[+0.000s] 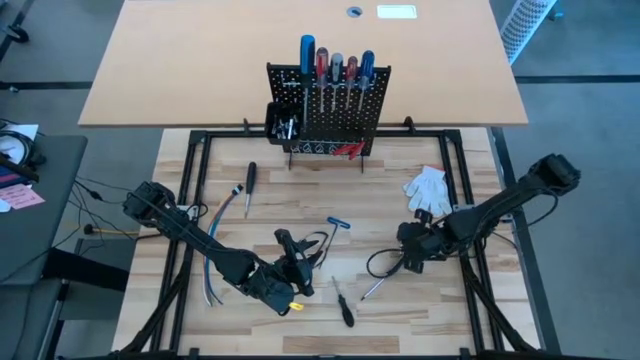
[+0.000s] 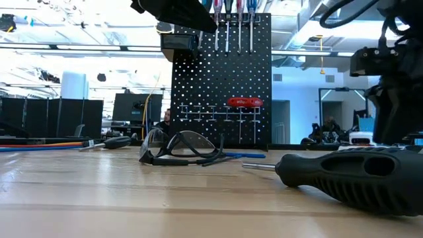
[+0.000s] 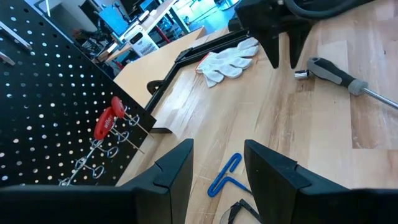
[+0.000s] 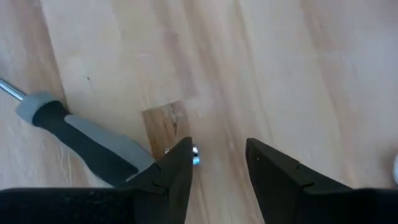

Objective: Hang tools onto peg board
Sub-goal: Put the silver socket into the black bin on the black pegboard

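Right claw [image 4: 217, 165] open, empty, screwdriver [image 4: 87, 140] at its 9 o'clock; left claw [image 3: 217, 168] open above the hex key [image 3: 224, 175].

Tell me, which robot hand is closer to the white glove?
The right. The right gripper sits just in front of the white glove, toward the table's near edge. The left gripper is farther off, near the middle of the table.

My fingers [image 3: 177, 171] are black. Peg board [image 1: 330, 110]: black, dotted with holes. T-handle hex keys: red handles. Glove [image 1: 428, 188]: white. Hex key [image 3: 224, 175]: blue.
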Robot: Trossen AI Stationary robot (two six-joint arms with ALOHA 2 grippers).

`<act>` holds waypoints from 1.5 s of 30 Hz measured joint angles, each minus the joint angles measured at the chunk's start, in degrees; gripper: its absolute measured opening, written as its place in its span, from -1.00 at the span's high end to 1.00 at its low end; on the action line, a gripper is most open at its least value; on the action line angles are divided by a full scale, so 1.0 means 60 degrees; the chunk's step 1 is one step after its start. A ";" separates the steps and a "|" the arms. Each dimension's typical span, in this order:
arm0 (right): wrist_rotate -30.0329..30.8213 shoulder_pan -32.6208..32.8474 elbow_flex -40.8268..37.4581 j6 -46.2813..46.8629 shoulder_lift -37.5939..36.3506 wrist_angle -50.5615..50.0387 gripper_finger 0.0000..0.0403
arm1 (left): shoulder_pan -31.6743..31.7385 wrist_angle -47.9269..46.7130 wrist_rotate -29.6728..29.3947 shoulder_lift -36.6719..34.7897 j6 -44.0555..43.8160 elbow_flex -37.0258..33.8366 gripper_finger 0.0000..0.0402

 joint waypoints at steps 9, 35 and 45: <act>-0.1535 -0.0696 0.0004 0.1635 -0.0159 0.0071 0.05 | 0.0000 0.0004 0.0000 0.0000 0.0000 0.0000 0.31; -0.2444 -0.1687 0.0029 0.2128 0.1657 0.0632 0.34 | 0.0000 -0.0130 0.0004 0.0000 -0.0115 0.0004 0.31; -0.1918 -0.1676 0.0014 0.1435 0.1672 0.0806 0.52 | 0.0033 -0.0221 0.0004 0.0000 -0.0251 0.0004 0.31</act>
